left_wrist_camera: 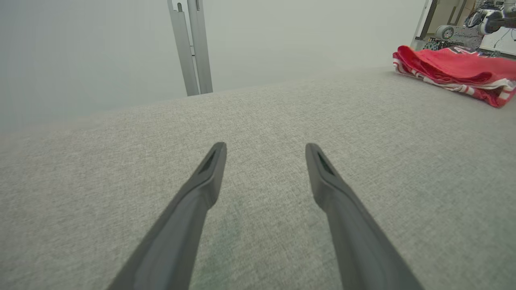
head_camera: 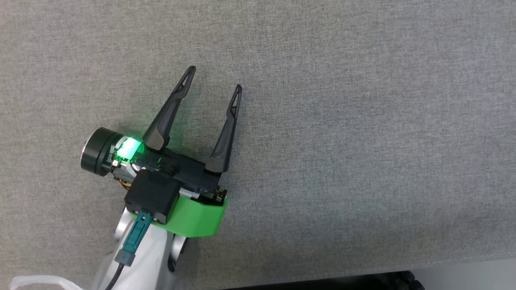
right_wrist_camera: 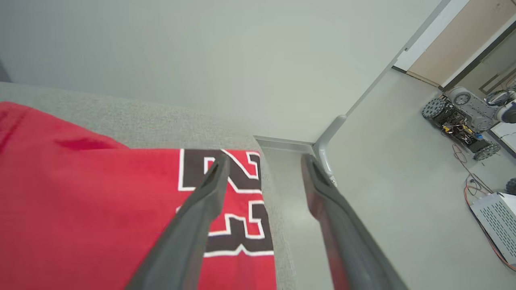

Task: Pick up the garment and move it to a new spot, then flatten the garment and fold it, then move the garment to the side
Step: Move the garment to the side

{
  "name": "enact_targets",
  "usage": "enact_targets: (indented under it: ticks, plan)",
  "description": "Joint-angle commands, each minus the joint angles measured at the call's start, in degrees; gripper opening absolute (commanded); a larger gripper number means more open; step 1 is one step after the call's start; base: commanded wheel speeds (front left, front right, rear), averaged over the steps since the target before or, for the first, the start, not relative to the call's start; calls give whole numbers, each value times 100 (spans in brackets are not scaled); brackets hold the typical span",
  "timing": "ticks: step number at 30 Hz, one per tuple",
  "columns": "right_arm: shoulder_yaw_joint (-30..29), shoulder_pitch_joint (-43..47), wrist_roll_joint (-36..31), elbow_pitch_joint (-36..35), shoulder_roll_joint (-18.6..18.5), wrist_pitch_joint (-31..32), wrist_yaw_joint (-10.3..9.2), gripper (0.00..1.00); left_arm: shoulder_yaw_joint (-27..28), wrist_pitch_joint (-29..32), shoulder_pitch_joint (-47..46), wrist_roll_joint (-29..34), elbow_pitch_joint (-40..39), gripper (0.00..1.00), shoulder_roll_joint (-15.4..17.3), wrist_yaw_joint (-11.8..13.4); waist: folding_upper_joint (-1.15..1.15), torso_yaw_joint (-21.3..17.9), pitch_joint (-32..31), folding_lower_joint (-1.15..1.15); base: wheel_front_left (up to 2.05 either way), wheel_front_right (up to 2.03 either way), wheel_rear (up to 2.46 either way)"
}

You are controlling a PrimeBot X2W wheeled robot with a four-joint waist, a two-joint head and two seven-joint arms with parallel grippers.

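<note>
The right fingers (right_wrist_camera: 193,225) hang open and empty over the red garment (right_wrist_camera: 80,209), which seems set aside at the right edge of the desk (head_camera: 363,121); the left fingers (head_camera: 171,108) wait open, empty.

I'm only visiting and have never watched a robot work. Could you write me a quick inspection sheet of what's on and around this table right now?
Surface: grey fabric tabletop.
Job's things: red jersey with the number 23, apparently folded, lying at the table's edge.
Clutter: nothing seen.
Grippers: left gripper open over bare fabric; right gripper open above the jersey's edge.
Cables: teal-plugged cable at the left wrist; loose cables on the floor.
Surroundings: pale wall, wheeled machine, white box.
</note>
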Motion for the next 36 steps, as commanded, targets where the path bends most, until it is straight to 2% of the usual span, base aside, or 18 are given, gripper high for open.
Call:
enact_targets:
  ticks: [1,6,10,13,20,25,33,36]
  plan:
    - [-192,-132,-348,-75,262,-20,-10,100,20,0,-79,-42,18,100,20,32,0,50,-173,-1,0,0,0]
    - [-791,387,-1188,-397,1357,-23,-10,100,74,0,174,-170,186,100,-22,133,0,98,-799,-1,0,0,0]
    - [-862,1077,-1567,-755,2274,-25,-10,100,167,0,484,-317,365,100,-66,217,0,125,-1426,-1,0,0,0]
    - [-815,1564,-1669,-966,2756,-25,-10,100,242,0,740,-424,488,100,-96,261,0,163,-1908,-1,0,0,0]
    - [-845,2585,-1778,-1558,3575,-25,-10,100,474,0,1412,-772,755,100,-146,423,0,265,-2936,-1,0,0,0]
    - [-1012,3490,-2143,-2060,4174,-23,-10,100,708,0,1953,-1031,930,100,-170,593,0,344,-3648,-1,0,0,0]
    - [-1562,4822,-3040,-3095,5255,-23,-9,100,1071,0,2615,-1104,931,100,-174,735,0,321,-4305,-1,0,0,0]
    - [-1634,5243,-3327,-3377,5530,-23,-9,100,1200,0,2812,-993,885,100,-175,727,0,288,-4471,-1,0,0,0]
